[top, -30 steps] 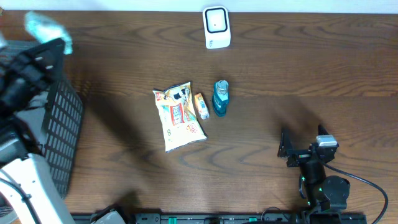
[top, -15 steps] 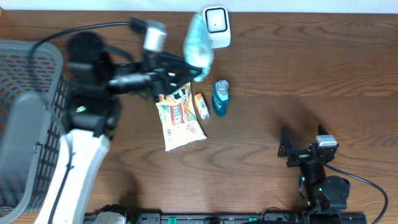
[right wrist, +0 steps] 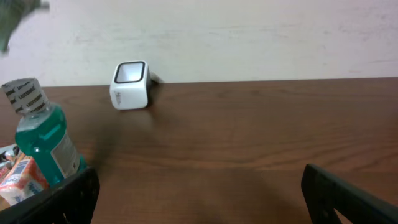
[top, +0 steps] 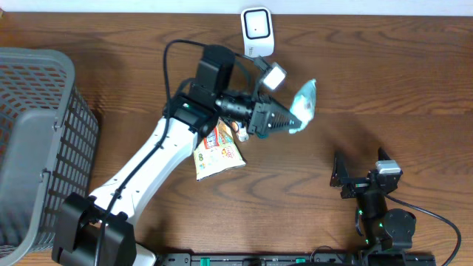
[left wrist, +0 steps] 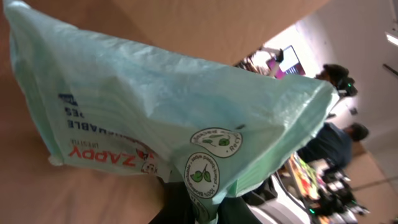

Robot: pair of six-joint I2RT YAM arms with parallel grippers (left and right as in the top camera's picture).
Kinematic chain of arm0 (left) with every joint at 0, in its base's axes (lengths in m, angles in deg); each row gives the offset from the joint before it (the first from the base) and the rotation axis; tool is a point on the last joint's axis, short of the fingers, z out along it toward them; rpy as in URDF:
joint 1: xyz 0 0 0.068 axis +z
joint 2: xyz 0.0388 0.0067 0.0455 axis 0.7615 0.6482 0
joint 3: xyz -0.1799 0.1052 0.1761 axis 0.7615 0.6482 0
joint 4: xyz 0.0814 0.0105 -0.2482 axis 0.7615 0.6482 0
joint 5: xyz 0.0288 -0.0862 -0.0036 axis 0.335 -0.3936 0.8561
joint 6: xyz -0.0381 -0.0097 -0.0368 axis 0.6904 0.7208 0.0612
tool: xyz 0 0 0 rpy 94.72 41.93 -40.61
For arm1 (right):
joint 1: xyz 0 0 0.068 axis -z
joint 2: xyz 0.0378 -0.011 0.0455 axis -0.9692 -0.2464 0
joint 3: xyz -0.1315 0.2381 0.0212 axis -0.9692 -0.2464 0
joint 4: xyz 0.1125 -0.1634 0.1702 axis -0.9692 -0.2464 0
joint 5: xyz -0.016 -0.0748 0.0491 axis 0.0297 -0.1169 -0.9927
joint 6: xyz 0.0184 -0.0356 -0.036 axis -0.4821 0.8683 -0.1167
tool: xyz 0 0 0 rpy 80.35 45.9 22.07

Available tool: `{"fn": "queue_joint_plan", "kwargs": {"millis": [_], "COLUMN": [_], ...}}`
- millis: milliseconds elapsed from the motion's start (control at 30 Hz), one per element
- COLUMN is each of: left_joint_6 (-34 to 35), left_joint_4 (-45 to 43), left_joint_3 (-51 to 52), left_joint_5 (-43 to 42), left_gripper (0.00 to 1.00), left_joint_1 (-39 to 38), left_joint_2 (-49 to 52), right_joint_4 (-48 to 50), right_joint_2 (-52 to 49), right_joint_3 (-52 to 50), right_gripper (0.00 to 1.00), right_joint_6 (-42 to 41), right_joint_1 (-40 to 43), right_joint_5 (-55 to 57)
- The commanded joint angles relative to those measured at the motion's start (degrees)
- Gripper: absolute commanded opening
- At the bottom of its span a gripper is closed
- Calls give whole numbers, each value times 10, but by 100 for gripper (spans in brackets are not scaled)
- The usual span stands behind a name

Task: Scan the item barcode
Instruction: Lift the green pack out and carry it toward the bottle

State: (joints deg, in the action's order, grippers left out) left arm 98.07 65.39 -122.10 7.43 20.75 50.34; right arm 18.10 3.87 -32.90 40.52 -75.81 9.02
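Left arm has swung on past the scanner [top: 257, 31] in the last half second. The pouch [top: 304, 103] overlapped it then; now it hangs off to the scanner's right and lower in the overhead view, clear of it. A second ago it was still over by the basket [top: 37, 63].

Left gripper [top: 287, 122] is clamped on the pouch's lower edge, and the pouch is up off the table [top: 414, 89]. In your left wrist view the pouch [left wrist: 155, 106] fills the frame: pale green, crumpled, "ZAPPY" print upside down, two round leaf seals near the pinch (fingers themselves are only a dark shape at the bottom edge).

Right gripper [top: 359, 171] hasn't moved: jaws spread wide, holding nothing, parked at the near right.

The snack bag [top: 218, 151] lies flat, partly under the left arm. Right wrist view shows the bottle [right wrist: 40, 137] upright, a carton [right wrist: 18, 174] just beside it, and the scanner [right wrist: 130, 84] standing at the far edge of the table, well apart from both.
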Motion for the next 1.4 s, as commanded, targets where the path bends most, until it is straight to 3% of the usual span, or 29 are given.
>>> {"fn": "queue_joint_plan", "kwargs": {"millis": [0,100,267,367,933,1200,1367], "left_joint_6": [-46,-71,-75,-76,-106,-106,-108], "left_joint_4": [36,98,249,290,296,265,237], "left_joint_3": [-1,-1,-1,-1,28,66,76], "left_joint_5": [-16,38,309,383,388,390,473], "left_gripper": [7,7,7,7,7,7,7], "left_joint_1": [-12,-18,-29,-34,-37,-80,-108], "left_joint_2": [-4,-4,-4,-4,-4,-4,-4], "right_joint_4": [-2,-2,-2,-2,-2,-2,-2], "right_joint_2": [1,1,1,1,1,1,1], "right_joint_3": [-1,-1,-1,-1,-1,-1,-1], "right_gripper": [99,99,99,99,99,99,99], "right_joint_6": [7,7,7,7,7,7,7], "right_joint_1": [-2,-2,-2,-2,-2,-2,-2], "right_joint_5": [2,2,2,2,2,2,2]}}
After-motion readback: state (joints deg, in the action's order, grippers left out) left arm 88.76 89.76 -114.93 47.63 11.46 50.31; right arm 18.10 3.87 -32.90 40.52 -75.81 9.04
